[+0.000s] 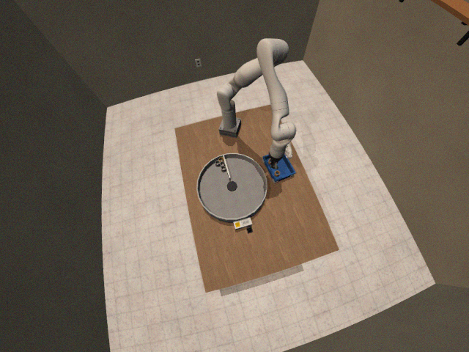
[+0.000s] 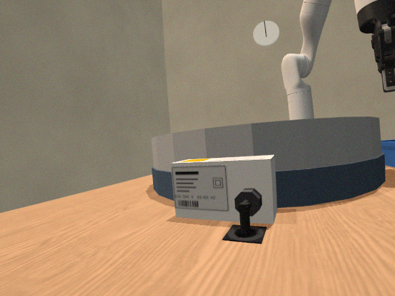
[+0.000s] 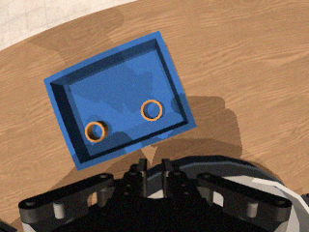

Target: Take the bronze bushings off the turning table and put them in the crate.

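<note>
End effector [image 1: 274,163] [image 2: 389,85] [image 3: 154,168]: nearly closed, slim gap, grasping nothing, raised near crate [image 1: 285,177] [image 2: 389,145] [image 3: 178,80] | two bronze bushings [image 1: 277,175] [image 3: 152,101]: lower, inside crate, right of turning table [image 1: 234,204] [image 2: 303,143] | another bronze bushing [image 1: 220,159]: far left on turning table, beside steel bushings [image 1: 223,171], well apart from end effector

Dull olive-grey walls [image 1: 182,34] [image 2: 79,79] enclosed a pale tiled floor [image 1: 151,227] [image 3: 29,16]. One wall carried a round white clock [image 2: 271,34] and a small outlet [image 1: 198,62]. An orange-brown piece of furniture [image 1: 454,8] showed at a corner of the top view, while shadows fell across the wood-grained tabletop [image 1: 287,235] [image 2: 127,254] [image 3: 261,63].
</note>
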{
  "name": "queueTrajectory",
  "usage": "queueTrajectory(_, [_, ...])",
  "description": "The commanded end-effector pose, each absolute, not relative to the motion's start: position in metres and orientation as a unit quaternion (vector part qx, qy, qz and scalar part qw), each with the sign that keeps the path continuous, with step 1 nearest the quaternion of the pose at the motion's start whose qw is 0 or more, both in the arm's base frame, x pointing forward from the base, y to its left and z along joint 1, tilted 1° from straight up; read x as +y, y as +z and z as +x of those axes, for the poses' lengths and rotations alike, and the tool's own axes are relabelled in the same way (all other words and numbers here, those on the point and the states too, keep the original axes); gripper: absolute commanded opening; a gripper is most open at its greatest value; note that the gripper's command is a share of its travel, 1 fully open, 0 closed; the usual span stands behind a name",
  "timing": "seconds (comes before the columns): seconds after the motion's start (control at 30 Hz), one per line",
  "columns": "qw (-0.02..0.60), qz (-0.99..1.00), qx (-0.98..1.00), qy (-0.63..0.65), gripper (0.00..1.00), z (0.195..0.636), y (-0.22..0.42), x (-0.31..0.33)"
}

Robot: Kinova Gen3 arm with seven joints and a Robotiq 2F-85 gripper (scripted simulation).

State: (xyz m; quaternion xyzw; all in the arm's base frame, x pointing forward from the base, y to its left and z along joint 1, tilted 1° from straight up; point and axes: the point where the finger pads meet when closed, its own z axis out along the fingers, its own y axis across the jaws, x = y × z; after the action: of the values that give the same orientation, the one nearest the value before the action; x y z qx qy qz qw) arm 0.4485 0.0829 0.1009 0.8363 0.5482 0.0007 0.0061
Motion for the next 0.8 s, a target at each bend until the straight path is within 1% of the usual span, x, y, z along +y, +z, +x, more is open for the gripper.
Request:
queueTrajectory(0.0, [0.006, 0.836, 0.548, 0.002, 0.14, 0.449, 0.102, 0.083])
queueTrajectory(0.17, [0.006, 0.87, 0.492, 0.002, 0.14, 0.421, 0.099, 0.039])
queueTrajectory(0.57, [0.006, 0.87, 0.492, 0.002, 0.14, 0.421, 0.099, 0.039])
queueTrajectory(0.73, [0.006, 0.901, 0.434, 0.003, 0.14, 0.393, 0.096, -0.005])
queueTrajectory(0.77, [0.006, 0.901, 0.434, 0.003, 0.14, 0.393, 0.096, -0.005])
